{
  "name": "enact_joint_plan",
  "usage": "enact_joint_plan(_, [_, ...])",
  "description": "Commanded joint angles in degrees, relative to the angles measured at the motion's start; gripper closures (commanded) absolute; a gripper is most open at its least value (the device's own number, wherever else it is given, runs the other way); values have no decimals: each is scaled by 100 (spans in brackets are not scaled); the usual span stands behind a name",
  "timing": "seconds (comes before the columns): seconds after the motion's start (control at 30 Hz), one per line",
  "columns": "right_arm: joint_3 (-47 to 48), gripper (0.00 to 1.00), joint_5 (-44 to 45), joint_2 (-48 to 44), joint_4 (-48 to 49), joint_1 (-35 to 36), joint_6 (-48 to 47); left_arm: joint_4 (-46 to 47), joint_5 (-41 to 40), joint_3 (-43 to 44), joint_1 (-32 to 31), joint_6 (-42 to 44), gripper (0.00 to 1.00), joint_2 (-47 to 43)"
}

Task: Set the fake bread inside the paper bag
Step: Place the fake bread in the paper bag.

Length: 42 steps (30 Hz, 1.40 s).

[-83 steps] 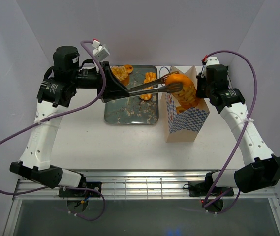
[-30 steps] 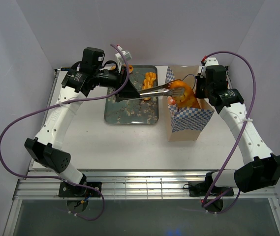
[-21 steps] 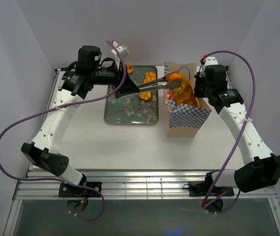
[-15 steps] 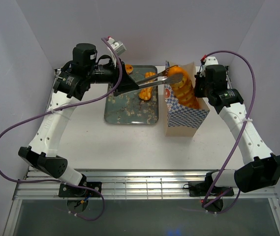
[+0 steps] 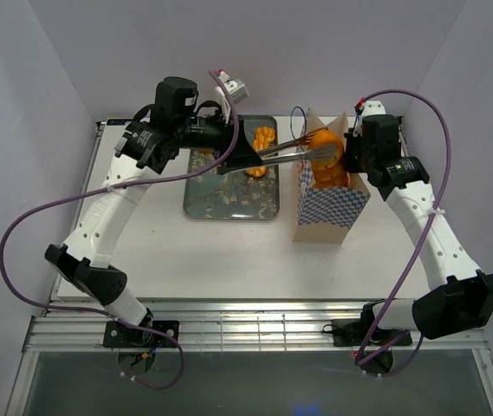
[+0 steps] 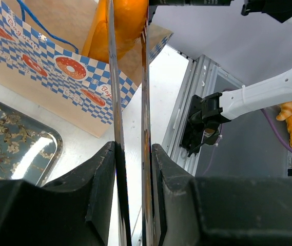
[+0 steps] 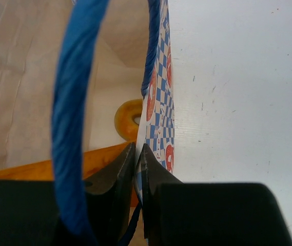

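Note:
The paper bag (image 5: pixel 322 206) stands upright right of the tray, and its checkered band shows in the left wrist view (image 6: pixel 48 66). My left gripper (image 5: pixel 239 156) (image 6: pixel 134 149) is shut on metal tongs (image 5: pixel 285 151) (image 6: pixel 114 102). The tongs pinch the long orange baguette (image 5: pixel 327 161) (image 6: pixel 122 25), which stands partly inside the bag's mouth. My right gripper (image 5: pixel 351 156) (image 7: pixel 138 151) is shut on the bag's rim wall. A ring donut (image 7: pixel 128 119) lies on the bag's floor, beside the baguette (image 7: pixel 53 168). More pastries (image 5: pixel 263 139) lie on the tray.
The grey blossom-patterned tray (image 5: pixel 224 198) (image 6: pixel 12 148) lies left of the bag at the table's back. A blue cord handle (image 7: pixel 71 102) hangs close before the right wrist camera. White walls close in the back and sides. Bare white table (image 7: pixel 228 102) lies right of the bag.
My left arm has swung in toward the bag and the tongs have brought the baguette lower into the bag's mouth. The bag has shifted slightly. My right gripper keeps its hold on the rim.

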Motion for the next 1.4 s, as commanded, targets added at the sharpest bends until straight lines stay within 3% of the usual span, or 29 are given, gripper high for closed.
enact_joint_plan(0.0, [14,85,-57,-51,74,25,24,125,74,383,-153,128,62,33])
enact_joint_plan(0.13, [14,85,-30,-60,65,25,15,-156,-225,716,-171,172,78,226])
enact_joint_plan(0.2, [5,85,-21,-60,74,25,7,-384,-427,884,-180,233,97,315])
enact_joint_plan(0.23, [14,85,-21,-60,74,25,7,-446,-471,1007,-180,251,100,350])
enact_joint_plan(0.8, [110,84,22,-16,-22,25,-55,-1123,-498,2141,-171,709,100,526])
enact_joint_plan(1.37, [146,84,84,-69,-75,25,-46,-1185,-278,1167,-171,770,100,-791])
